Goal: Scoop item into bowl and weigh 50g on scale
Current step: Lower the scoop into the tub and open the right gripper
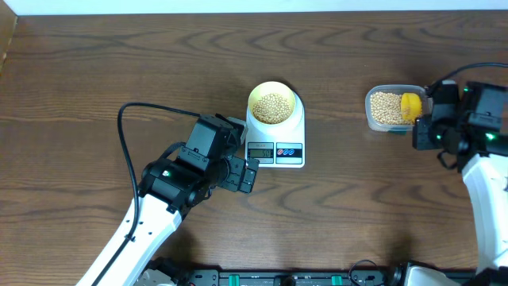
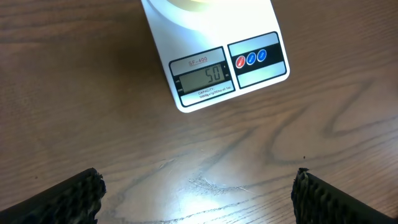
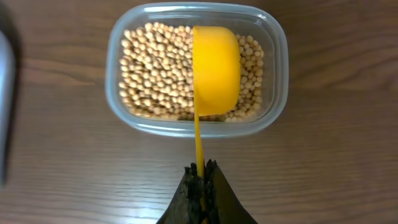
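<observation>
On the white scale [image 1: 275,151], the cream bowl [image 1: 295,102] holds round tan beans [image 1: 273,108].

Dark wood-grain table [image 1: 79,63] is reflecting light, semi-gloss; white rectangular plastic scale [image 2: 227,62] is looking smooth; clear plastic tub [image 3: 277,62] is gleaming.

Overhead cam straight down on whole table [image 1: 95,63]; wrist cams close, angled down (left shares scale [image 2: 214,59] w/ overhead).
</observation>
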You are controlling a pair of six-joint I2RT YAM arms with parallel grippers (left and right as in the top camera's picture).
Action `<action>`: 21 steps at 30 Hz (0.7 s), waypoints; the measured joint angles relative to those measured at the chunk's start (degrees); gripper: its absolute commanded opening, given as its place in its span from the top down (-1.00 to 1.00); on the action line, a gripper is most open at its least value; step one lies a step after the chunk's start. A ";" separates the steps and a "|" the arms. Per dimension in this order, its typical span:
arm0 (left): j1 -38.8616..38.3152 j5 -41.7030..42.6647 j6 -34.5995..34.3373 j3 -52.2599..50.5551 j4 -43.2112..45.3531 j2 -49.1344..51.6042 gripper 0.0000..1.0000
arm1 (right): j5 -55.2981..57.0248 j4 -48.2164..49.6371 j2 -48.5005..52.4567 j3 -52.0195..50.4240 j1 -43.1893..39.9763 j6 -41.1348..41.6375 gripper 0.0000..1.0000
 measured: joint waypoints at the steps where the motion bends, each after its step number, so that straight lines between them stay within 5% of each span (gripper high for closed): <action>1: 0.00 0.00 0.00 0.00 0.00 0.00 -0.96 | 1.22 0.81 0.48 0.00 0.76 -0.28 0.97; 12: 0.00 0.00 0.00 0.00 0.00 0.00 -0.96 | 11.13 5.01 2.16 0.00 10.91 -1.29 0.98; 21: 0.00 0.00 0.00 0.00 -0.02 0.00 -0.96 | 1.51 4.52 2.16 0.00 11.37 3.19 0.98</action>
